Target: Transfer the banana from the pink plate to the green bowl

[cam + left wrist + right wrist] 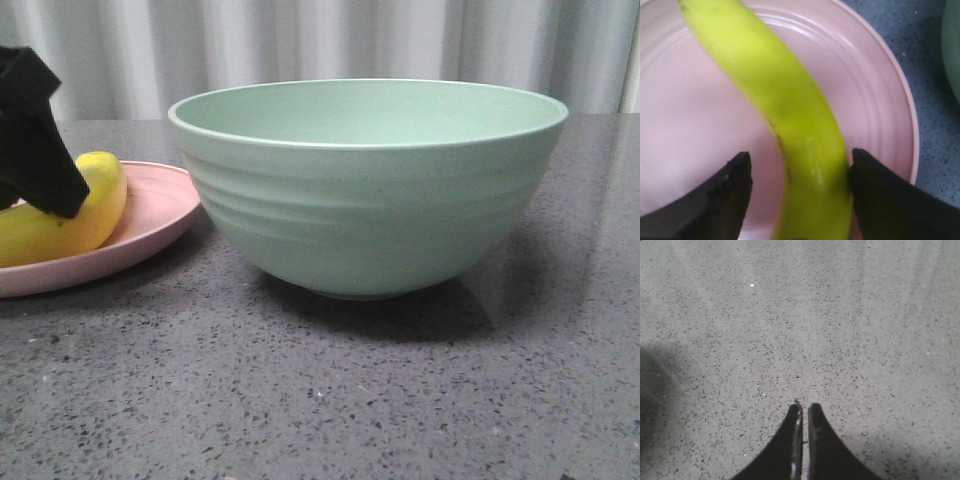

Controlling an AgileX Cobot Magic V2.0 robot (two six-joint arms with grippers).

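Speckled grey worktop (pixel 330 400): left gripper (pixel 800 165) spread astride banana (pixel 790 125) on pink plate (pixel 880 100) beside green bowl (pixel 370 190); right gripper (pixel 804 410) clenched, empty.

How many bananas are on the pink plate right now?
1. The banana lies on the pink plate, between the open left gripper's fingers. The gripper hides part of the plate in the front view.

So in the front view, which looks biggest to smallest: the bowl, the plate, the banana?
1. Green bowl, clearly the largest.
2. Pink plate, though the frame edge cuts it off, so its full size is unsure.
3. Banana, smallest, partly hidden by the left gripper.
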